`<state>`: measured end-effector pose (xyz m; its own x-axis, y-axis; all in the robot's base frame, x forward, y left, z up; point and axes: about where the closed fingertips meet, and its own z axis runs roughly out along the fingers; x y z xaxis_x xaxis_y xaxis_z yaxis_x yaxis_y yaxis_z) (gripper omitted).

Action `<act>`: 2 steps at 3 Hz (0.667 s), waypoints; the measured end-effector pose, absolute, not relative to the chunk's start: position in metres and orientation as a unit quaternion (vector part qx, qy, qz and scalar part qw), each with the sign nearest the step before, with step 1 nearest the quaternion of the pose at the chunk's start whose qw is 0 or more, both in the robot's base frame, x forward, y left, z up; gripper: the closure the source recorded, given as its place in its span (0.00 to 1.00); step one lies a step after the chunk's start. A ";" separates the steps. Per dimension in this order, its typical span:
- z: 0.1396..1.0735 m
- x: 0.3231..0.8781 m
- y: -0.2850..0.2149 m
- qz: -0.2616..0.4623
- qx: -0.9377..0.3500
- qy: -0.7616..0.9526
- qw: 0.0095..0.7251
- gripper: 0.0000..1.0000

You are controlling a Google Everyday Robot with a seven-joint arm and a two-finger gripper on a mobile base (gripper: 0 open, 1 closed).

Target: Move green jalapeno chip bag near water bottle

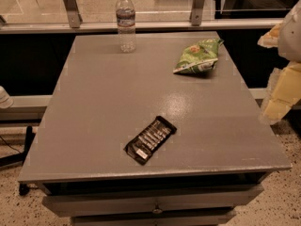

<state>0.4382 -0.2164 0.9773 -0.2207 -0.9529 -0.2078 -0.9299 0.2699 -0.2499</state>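
Note:
The green jalapeno chip bag (197, 57) lies crinkled on the grey table (103, 107), at the far right. The water bottle (125, 21) stands upright at the far edge, left of the middle, clear with a white cap. The bag and the bottle are well apart. My gripper (281, 91) is at the right edge of the view, a white and pale yellow shape off the table's right side. It is to the right of the bag and not touching it.
A flat black rectangular packet (150, 139) lies near the table's front edge. A rail with metal posts (70, 6) runs behind the table. Drawers (155, 206) sit below the tabletop at the front.

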 end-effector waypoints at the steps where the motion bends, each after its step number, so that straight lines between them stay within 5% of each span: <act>1: 0.977 0.438 -0.216 -0.036 -0.603 0.780 0.161 0.00; 2: 0.975 0.460 -0.213 -0.047 -0.604 0.773 0.187 0.00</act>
